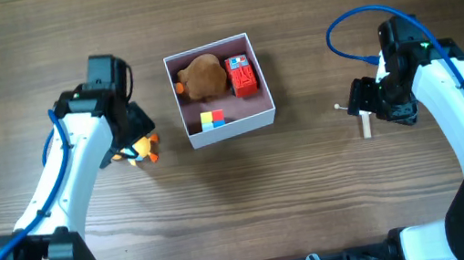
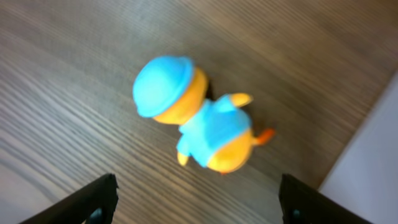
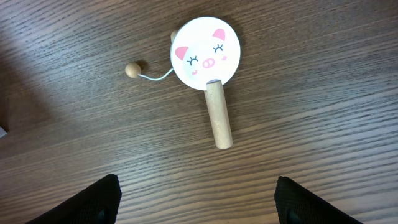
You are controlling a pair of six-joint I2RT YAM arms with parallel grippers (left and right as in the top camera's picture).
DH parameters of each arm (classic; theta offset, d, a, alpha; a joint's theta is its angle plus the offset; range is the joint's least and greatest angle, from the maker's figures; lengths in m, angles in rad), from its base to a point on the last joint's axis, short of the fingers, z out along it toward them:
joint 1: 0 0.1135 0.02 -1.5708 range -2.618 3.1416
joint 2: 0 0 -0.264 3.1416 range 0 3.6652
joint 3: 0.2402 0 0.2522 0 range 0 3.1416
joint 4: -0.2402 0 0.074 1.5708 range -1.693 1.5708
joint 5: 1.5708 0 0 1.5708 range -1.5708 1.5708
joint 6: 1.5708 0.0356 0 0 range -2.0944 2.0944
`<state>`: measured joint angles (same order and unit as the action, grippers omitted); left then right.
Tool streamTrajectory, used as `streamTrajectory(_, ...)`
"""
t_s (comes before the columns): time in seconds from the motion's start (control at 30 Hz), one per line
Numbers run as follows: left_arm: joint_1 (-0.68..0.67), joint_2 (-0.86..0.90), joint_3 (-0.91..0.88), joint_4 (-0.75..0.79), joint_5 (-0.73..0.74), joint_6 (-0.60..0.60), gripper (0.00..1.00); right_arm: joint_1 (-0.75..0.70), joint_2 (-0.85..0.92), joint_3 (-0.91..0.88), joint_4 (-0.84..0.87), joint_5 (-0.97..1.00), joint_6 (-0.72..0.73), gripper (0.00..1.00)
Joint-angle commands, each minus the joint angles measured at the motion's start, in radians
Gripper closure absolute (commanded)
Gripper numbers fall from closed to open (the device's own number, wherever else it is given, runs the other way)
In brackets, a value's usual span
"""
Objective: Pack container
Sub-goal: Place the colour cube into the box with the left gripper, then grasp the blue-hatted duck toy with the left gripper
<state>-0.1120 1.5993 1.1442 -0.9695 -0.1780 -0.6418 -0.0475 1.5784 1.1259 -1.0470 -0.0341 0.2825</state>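
The container (image 1: 234,128), a square white box with a pink inside, sits at the table's middle. It holds a brown plush (image 1: 203,77), a red toy (image 1: 243,77) and a coloured cube block (image 1: 212,119). My left gripper (image 1: 126,132) is open above an orange duck toy with a blue hat (image 1: 141,150), left of the container. The duck lies on the wood ahead of the open fingers (image 2: 196,199) in the left wrist view (image 2: 199,118). My right gripper (image 1: 371,102) is open over a wooden pig-face rattle drum (image 3: 205,53) with its handle (image 3: 219,118) pointing toward the fingers (image 3: 196,199).
The container's white wall (image 2: 376,155) shows at the right edge of the left wrist view. The drum's bead on a string (image 3: 131,70) lies left of the drum. A blue cable (image 1: 347,34) loops above the right arm.
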Motion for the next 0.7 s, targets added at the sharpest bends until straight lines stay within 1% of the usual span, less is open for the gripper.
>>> streamTrajectory(0.0,0.032,0.006,-0.066,0.080,0.068,0.103,0.19,0.001,0.003,-0.006,-0.002,-0.013,-0.018,0.21)
streamTrajectory(0.1,0.032,0.006,-0.067,0.088,0.064,0.422,0.14,0.001,0.003,-0.006,0.000,-0.013,-0.018,0.21)
streamTrajectory(0.13,0.032,0.010,-0.067,0.092,0.065,0.481,0.13,0.001,0.003,-0.006,0.002,-0.013,-0.018,0.21)
streamTrajectory(0.17,0.032,0.015,-0.067,0.096,0.065,0.494,0.12,0.001,0.003,-0.006,0.003,-0.013,-0.017,0.21)
streamTrajectory(0.2,0.032,0.021,-0.067,0.097,0.065,0.473,0.13,0.001,0.003,-0.006,0.003,-0.013,-0.016,0.21)
streamTrajectory(0.23,0.032,0.029,-0.068,0.100,0.064,0.409,0.12,0.001,0.003,-0.006,0.003,-0.013,-0.017,0.21)
streamTrajectory(0.3,0.032,0.038,-0.077,0.114,0.065,0.216,0.12,0.001,0.003,-0.006,0.003,-0.021,-0.017,0.21)
streamTrajectory(0.33,0.032,0.042,-0.090,0.122,0.065,0.015,0.21,0.001,0.003,-0.006,0.003,-0.021,-0.017,0.21)
streamTrajectory(0.37,0.031,0.048,-0.101,0.126,0.078,-0.188,0.27,0.001,0.003,-0.006,0.003,-0.021,-0.017,0.21)
streamTrajectory(0.4,0.031,0.051,-0.107,0.129,0.081,-0.285,0.27,0.001,0.003,-0.006,0.003,-0.021,-0.018,0.21)
streamTrajectory(0.43,0.031,0.054,-0.118,0.133,0.080,-0.418,0.26,0.001,0.003,-0.006,0.002,-0.021,-0.018,0.21)
streamTrajectory(0.47,0.031,0.054,-0.133,0.151,0.080,-0.516,0.26,0.001,0.003,-0.006,0.002,-0.021,-0.017,0.21)
streamTrajectory(0.53,0.031,0.055,-0.158,0.202,0.083,-0.594,0.22,0.001,0.003,-0.006,-0.001,-0.028,-0.017,0.23)
streamTrajectory(0.67,0.032,0.073,-0.164,0.252,0.043,-0.603,0.19,0.001,0.003,-0.006,-0.001,-0.039,-0.017,0.24)
